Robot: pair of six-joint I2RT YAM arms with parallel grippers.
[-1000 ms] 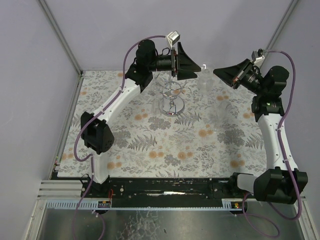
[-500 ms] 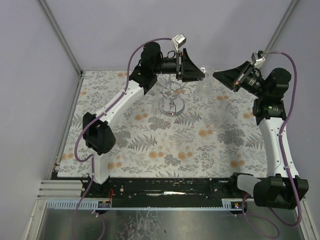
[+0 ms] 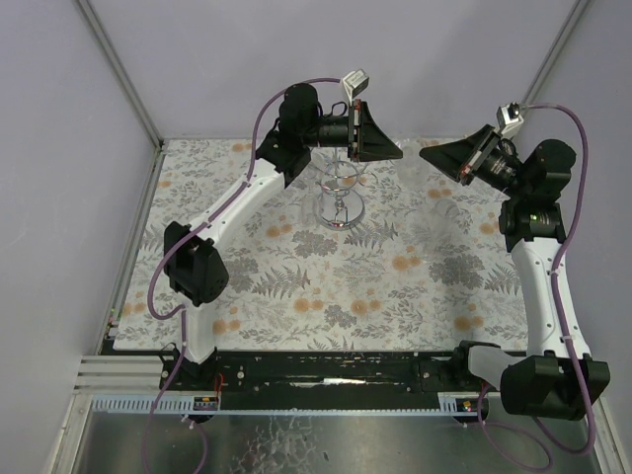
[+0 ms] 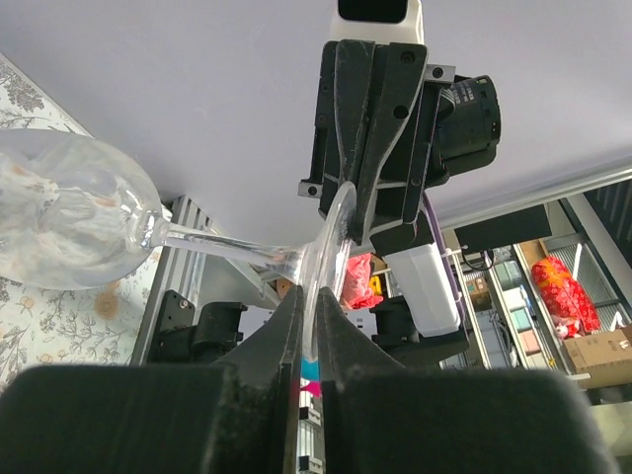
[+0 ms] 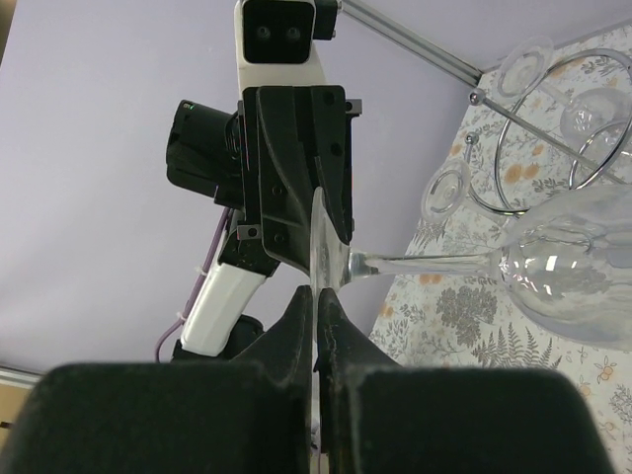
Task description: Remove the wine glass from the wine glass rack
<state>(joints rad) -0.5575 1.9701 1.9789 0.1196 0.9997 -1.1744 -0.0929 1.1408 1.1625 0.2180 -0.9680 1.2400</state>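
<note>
Left arm [image 3: 247, 193]: reaches from its base up the left side to the far edge of the table [image 3: 395, 286], forearm turned to the right, wrist level, above and just behind the rack [image 3: 339, 193]. Right arm [image 3: 538, 267]: stands up the right side, wrist bent to the left, so the two grippers meet tip to tip at the far edge. Left gripper [image 4: 309, 306]: fingers pressed narrow on one edge of the foot of the glass [image 4: 79, 207]. Right gripper [image 5: 316, 294]: fingers likewise pinched together on the opposite edge of the same foot. Glass: off the rack, held in the air between the two grippers just beside it, stem lying level, bowl out to one side over the patterned cloth. Rack: upright on the table, with hung glasses [image 5: 523, 64] in its rings. Hard to make out: from above the held glass is almost lost between the black fingertips; its foot shows only edge-on in both wrist views; its bowl is cut off by the frame edge in each; the rack's base lies outside the right wrist view; the count of hung glasses cannot be told.
</note>
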